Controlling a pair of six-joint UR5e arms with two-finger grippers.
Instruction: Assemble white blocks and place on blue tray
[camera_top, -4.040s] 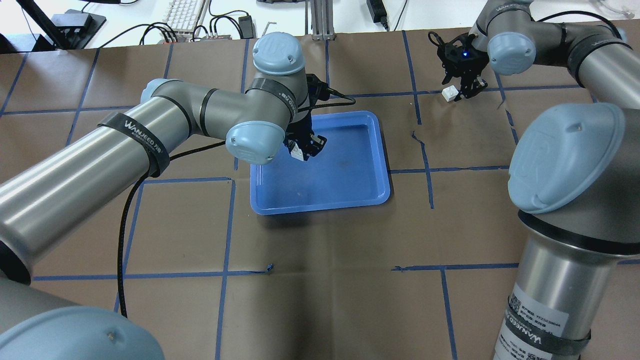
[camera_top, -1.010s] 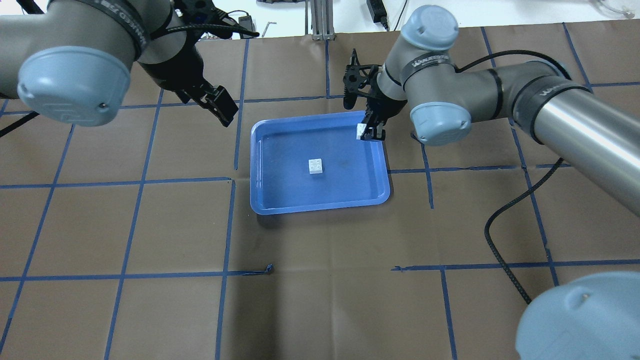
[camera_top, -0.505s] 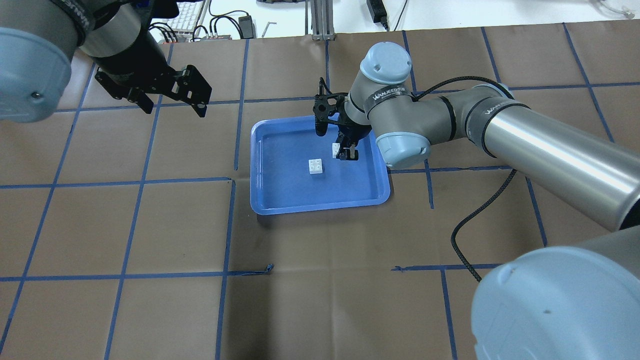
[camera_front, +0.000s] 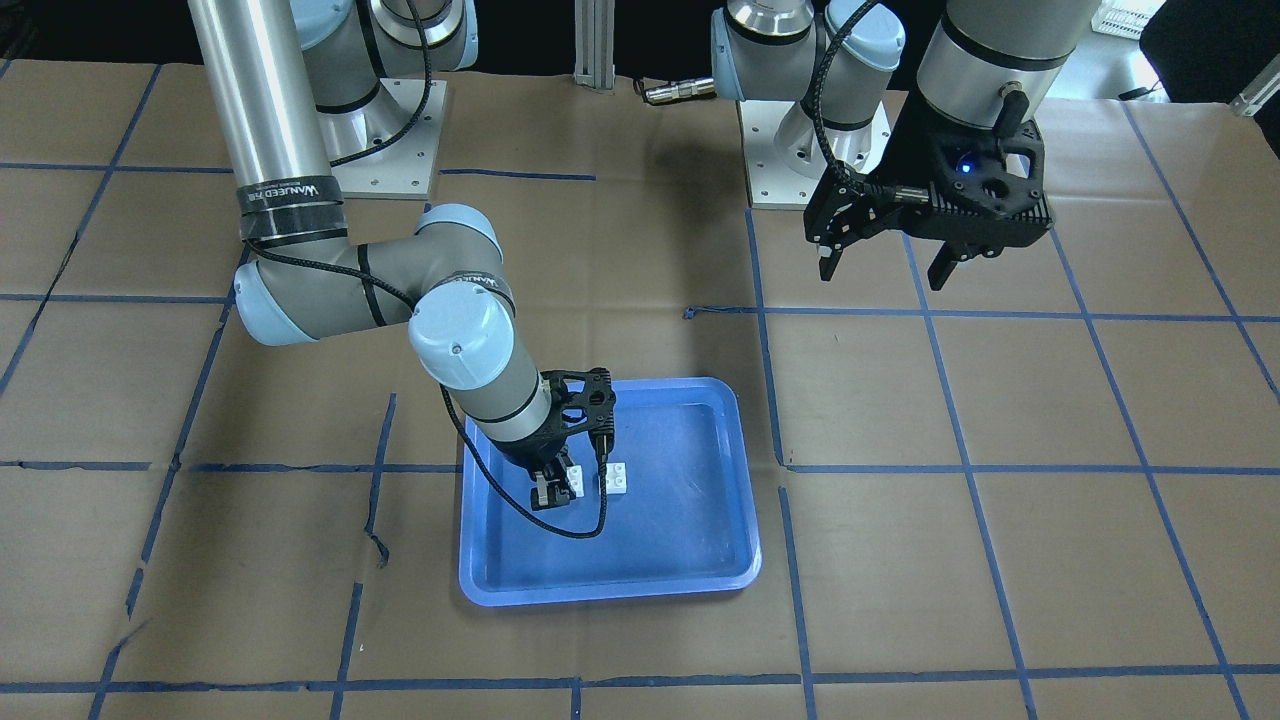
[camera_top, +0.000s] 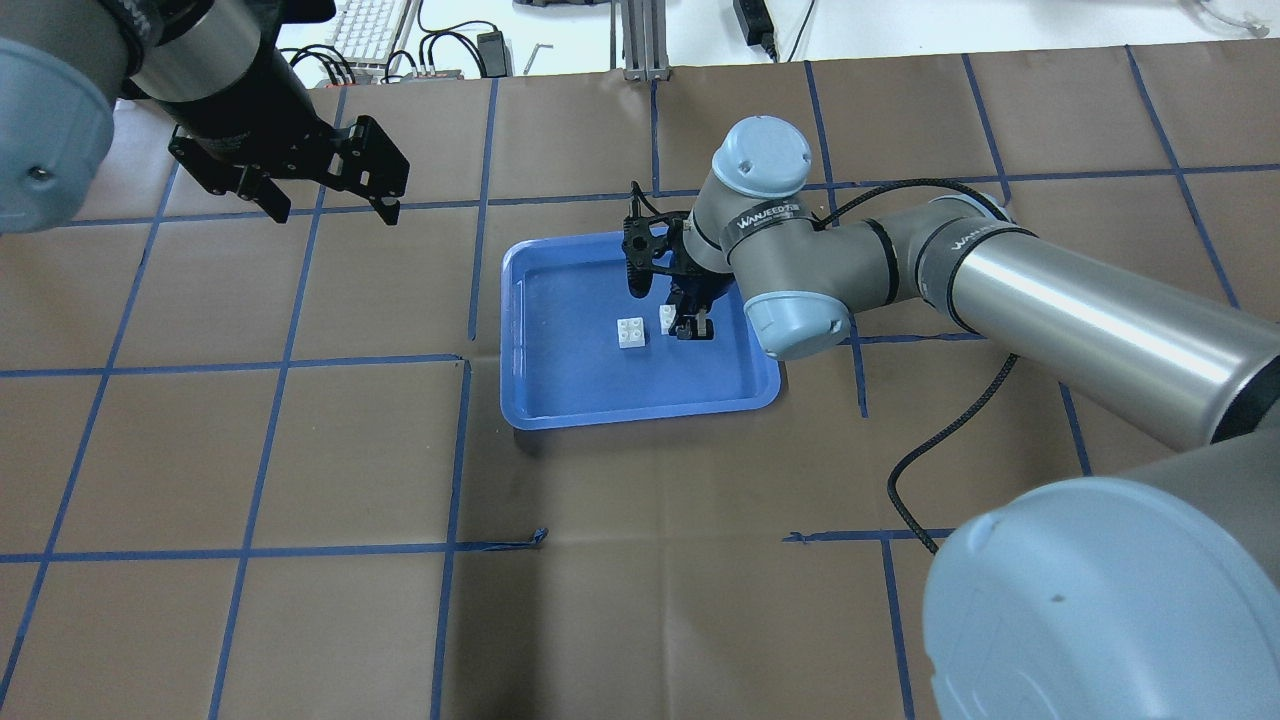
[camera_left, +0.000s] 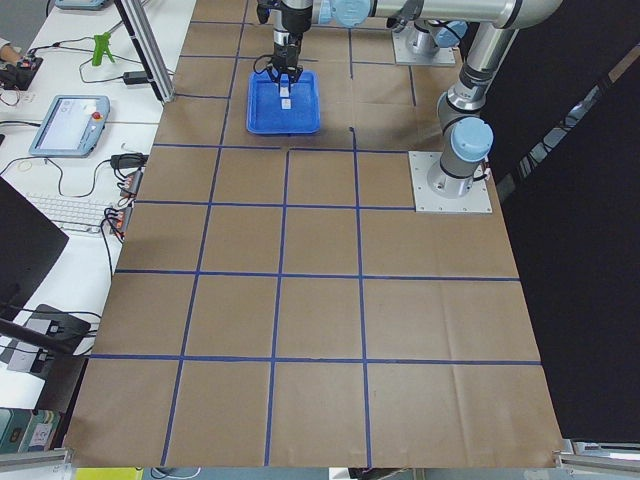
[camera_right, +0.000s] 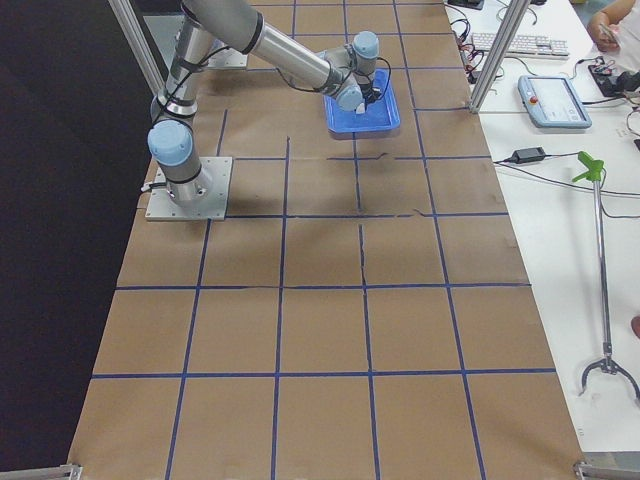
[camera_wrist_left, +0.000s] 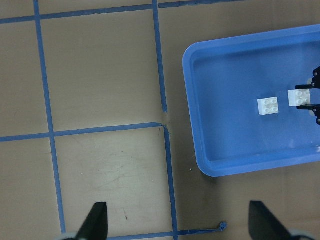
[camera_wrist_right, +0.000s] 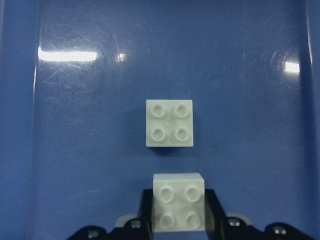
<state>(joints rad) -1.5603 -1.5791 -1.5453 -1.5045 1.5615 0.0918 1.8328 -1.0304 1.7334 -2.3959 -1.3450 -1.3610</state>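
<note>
The right claw (camera_top: 688, 327) was closed on one of the white blocks (camera_wrist_right: 178, 202), studs upward, with its fingers (camera_wrist_right: 214, 207) pressed against opposite sides of the block. This claw stood over the blue tray (camera_top: 640, 418), inside the rim. Whether the held block touched the tray floor could not be determined. The second white block (camera_wrist_right: 169, 122) lay flat on the tray floor, studs upward, just ahead of the right claw's fingertips. It was near the held block but apart from it, with a strip of blue showing between. The left claw (camera_front: 882, 272) hung above the brown-papered bench (camera_top: 640, 620), fingers spread wide, holding nothing. The tray and both blocks lay well apart from it, off to one side
</note>
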